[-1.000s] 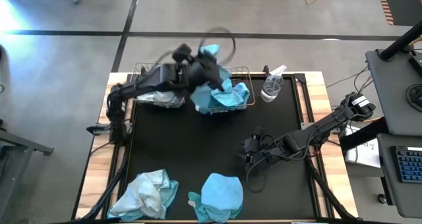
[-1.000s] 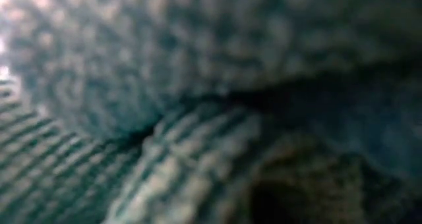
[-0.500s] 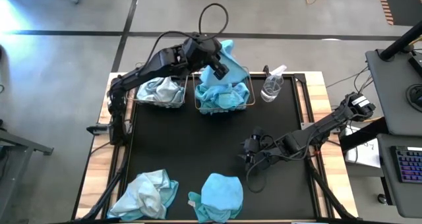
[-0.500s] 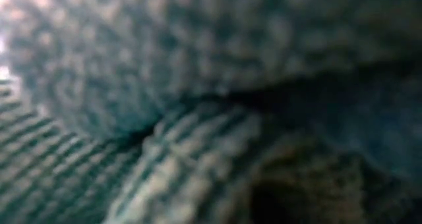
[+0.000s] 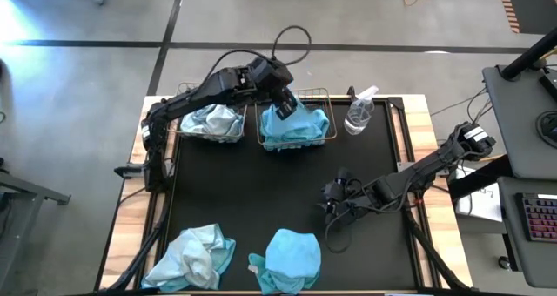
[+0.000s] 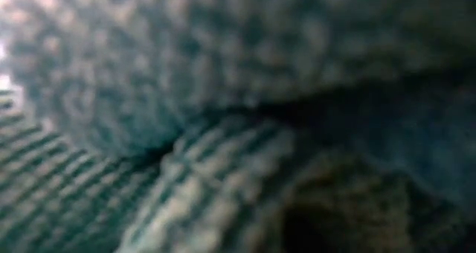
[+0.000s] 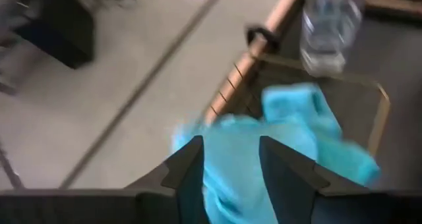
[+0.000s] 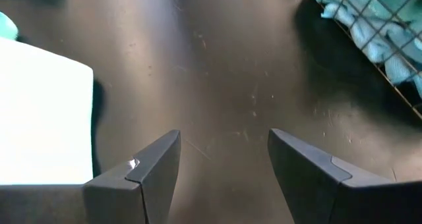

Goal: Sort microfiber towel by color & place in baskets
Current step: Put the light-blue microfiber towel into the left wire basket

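Note:
Two wire baskets stand at the table's far edge. The left basket [image 5: 181, 115] holds pale towels [image 5: 211, 120]. The right basket [image 5: 331, 131] holds turquoise towels [image 5: 294, 126]. My left gripper [image 5: 285, 96] hangs open just over the right basket. In its wrist view a turquoise towel [image 7: 290, 125] lies heaped below its spread fingers [image 7: 231, 168]. A pale-and-turquoise bundle [image 5: 196, 254] and a turquoise towel [image 5: 291, 257] lie on the mat at the near edge. My right gripper [image 5: 329, 196] rests open, low over the mat right of centre [image 8: 224, 158].
A clear spray bottle [image 5: 359, 111] stands just right of the right basket, close to my left gripper. Cloth pressed against the lens [image 6: 238, 119] fills the low view. Bare black mat [image 5: 252, 191] lies between the baskets and the near towels.
My left gripper was over the right basket, carrying a turquoise towel held high. It has come down a little and let go. The towel has fallen onto the turquoise pile in the right basket.

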Motion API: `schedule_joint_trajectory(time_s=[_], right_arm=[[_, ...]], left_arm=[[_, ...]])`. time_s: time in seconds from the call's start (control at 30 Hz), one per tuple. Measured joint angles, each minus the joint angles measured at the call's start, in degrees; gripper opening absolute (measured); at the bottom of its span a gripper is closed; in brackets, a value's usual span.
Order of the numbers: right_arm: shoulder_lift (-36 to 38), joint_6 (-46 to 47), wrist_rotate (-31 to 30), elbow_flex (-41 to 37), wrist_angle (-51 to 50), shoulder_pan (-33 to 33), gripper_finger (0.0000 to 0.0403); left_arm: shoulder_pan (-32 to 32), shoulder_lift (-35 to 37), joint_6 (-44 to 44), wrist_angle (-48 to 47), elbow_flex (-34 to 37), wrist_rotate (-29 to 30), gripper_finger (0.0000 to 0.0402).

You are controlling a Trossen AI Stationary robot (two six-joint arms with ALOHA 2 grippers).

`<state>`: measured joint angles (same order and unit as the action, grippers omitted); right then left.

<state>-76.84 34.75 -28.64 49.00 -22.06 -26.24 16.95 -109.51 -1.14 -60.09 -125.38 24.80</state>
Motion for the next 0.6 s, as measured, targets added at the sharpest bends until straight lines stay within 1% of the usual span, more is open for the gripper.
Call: schedule_joint_trajectory(time_s=[0.1,0.2,0.3,0.43,0.6], right_arm=[[0.0,1.1,0.0,-0.7,0.0,0.0,0.0224],[0.0,1.3,0.0,-1.3,0.0,0.0,0.0224],[0.0,1.4,0.0,-1.7,0.0,0.0,0.0224],[0.0,1.4,0.0,-2.1,0.1,0.0,0.0224],[0.0,1.7,0.0,-2.3,0.1,0.0,0.0224]], left_arm=[[-0.7,0.0,-2.2,-6.7,-0.6,-3.7,0.0146],[-2.2,0.0,-5.1,-15.9,-0.4,-8.0,0.0150],[-5.5,0.1,-9.5,-22.7,1.2,-9.7,0.0151],[-13.4,0.8,-13.2,-25.4,5.9,-9.9,0.0151],[-25.6,1.6,-13.5,-25.5,11.7,-10.9,0.0151]])
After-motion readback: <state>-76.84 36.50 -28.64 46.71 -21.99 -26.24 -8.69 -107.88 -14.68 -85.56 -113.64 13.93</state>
